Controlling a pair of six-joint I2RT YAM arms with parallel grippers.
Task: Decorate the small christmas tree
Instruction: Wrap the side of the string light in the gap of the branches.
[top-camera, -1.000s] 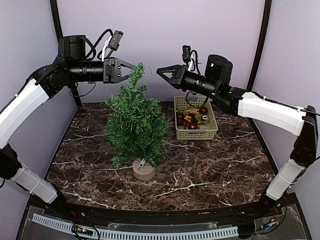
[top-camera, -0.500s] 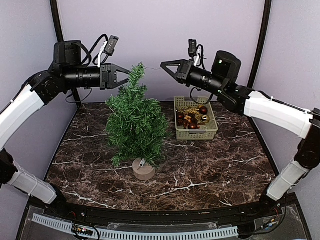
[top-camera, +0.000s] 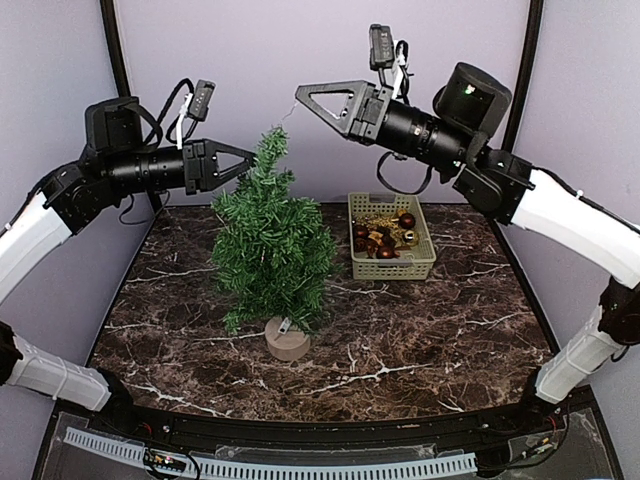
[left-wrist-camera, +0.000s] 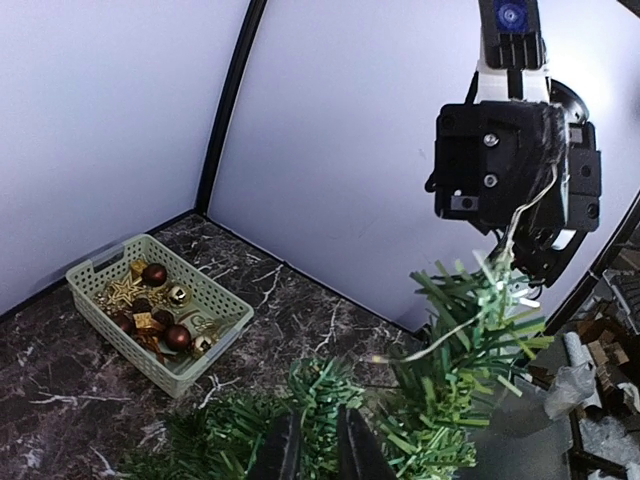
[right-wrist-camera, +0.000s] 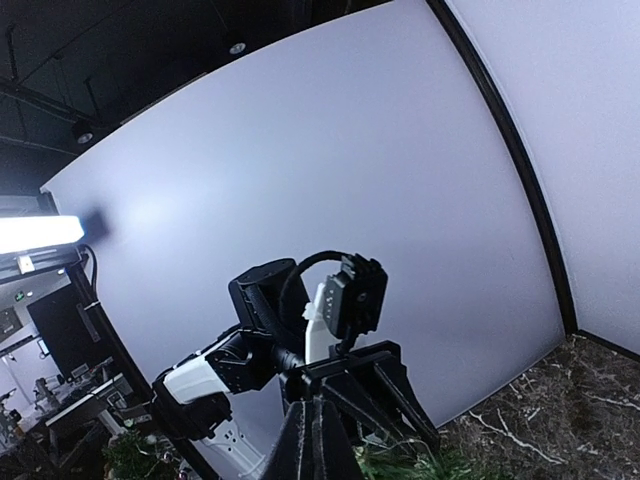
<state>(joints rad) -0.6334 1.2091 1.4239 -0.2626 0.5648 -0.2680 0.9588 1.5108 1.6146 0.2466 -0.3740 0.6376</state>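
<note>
Above the treetop, right fingers (top-camera: 302, 93) have lifted up and away, pinched shut on a thin wire (top-camera: 290, 115) trailing to the small christmas tree (top-camera: 272, 240) standing on the counter (top-camera: 420, 330). Left fingers (top-camera: 247, 160) backed off left, cracked open, holding nothing; looks like the strand is being drawn out for draping

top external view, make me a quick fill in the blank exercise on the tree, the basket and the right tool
1. The small christmas tree stands ___ on the marble table.
2. In the top view, the basket of ornaments sits to the ___ of the tree.
3. The right tool is ___, its fingers pressed together high above the table.

Missing words: upright; right; shut
</note>
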